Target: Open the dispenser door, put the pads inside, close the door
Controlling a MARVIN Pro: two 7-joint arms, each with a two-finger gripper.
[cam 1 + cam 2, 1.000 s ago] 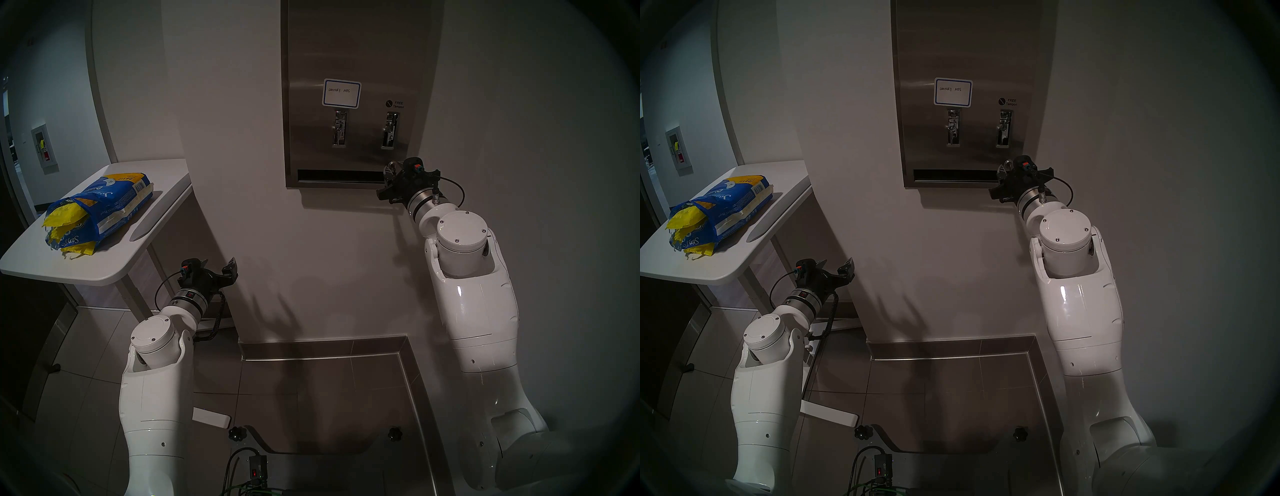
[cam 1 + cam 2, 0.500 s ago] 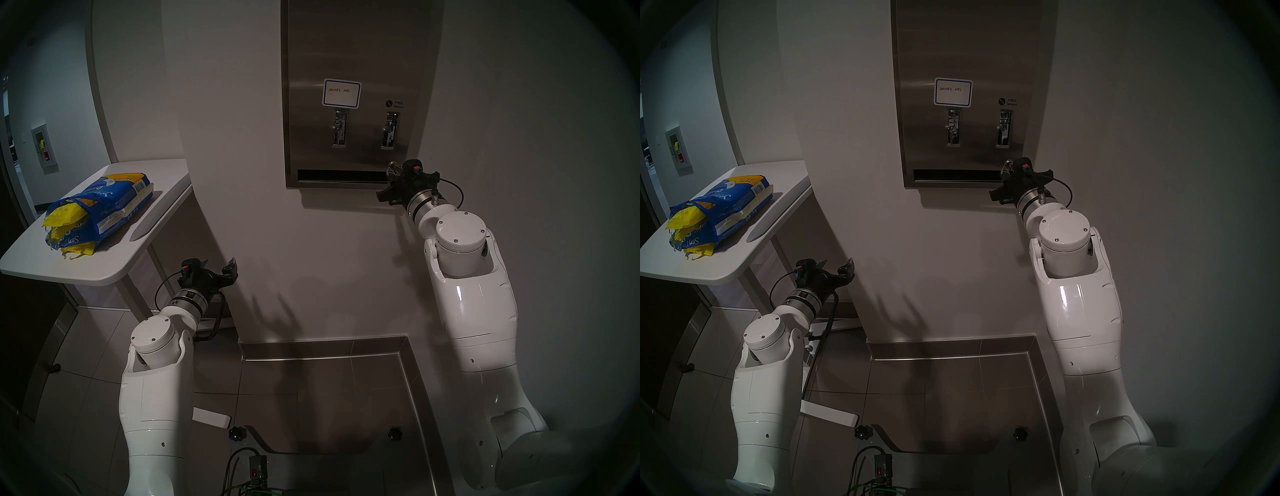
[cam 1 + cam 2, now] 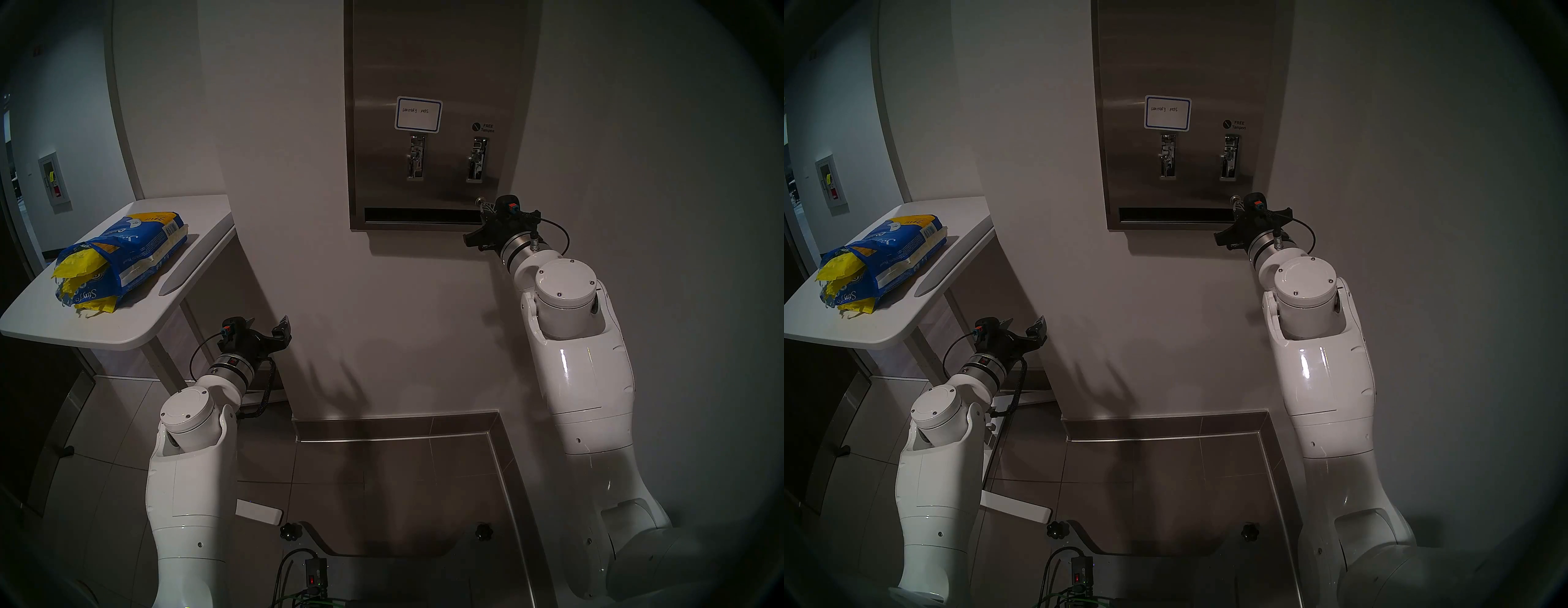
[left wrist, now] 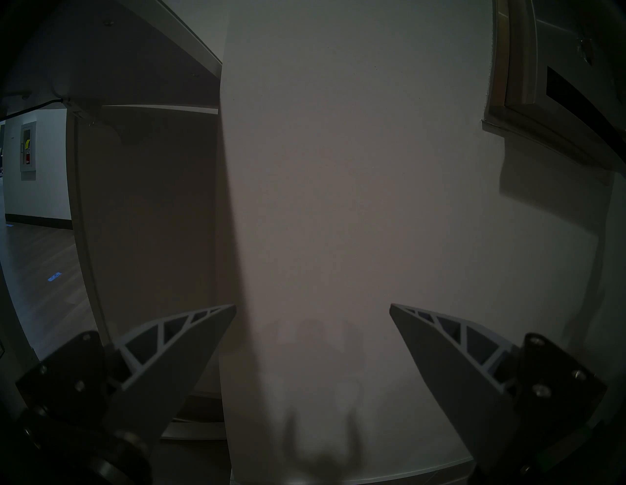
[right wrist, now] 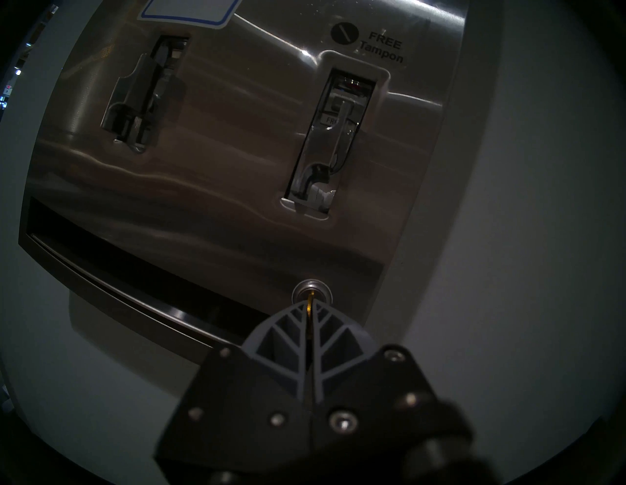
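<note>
The brushed-steel dispenser door [image 3: 432, 63] [image 3: 1183, 55] [image 5: 237, 169] is flush on the wall, with its blue-bordered label, two lever slots and bottom slot. At its lower right corner sits the round lock [image 5: 312, 291] with a brass key [image 5: 308, 309] in it. My right gripper [image 3: 485, 206] [image 3: 1237, 204] [image 5: 310, 303] is shut on that key. Yellow pads [image 3: 78, 265] [image 3: 841, 269] stick out of a blue bag on the table at left. My left gripper [image 3: 271, 329] [image 3: 1030, 330] [image 4: 312, 306] hangs open and empty, low by the wall corner.
The blue printed bag [image 3: 135, 250] lies on a white side table [image 3: 140, 327] whose leg and top stand just left of my left arm. The wall corner juts out between the table and the dispenser. Tiled floor and a metal threshold lie below.
My right gripper's fingers have closed together onto the key in the lock, and the hand has edged slightly right and down. The left arm has not moved.
</note>
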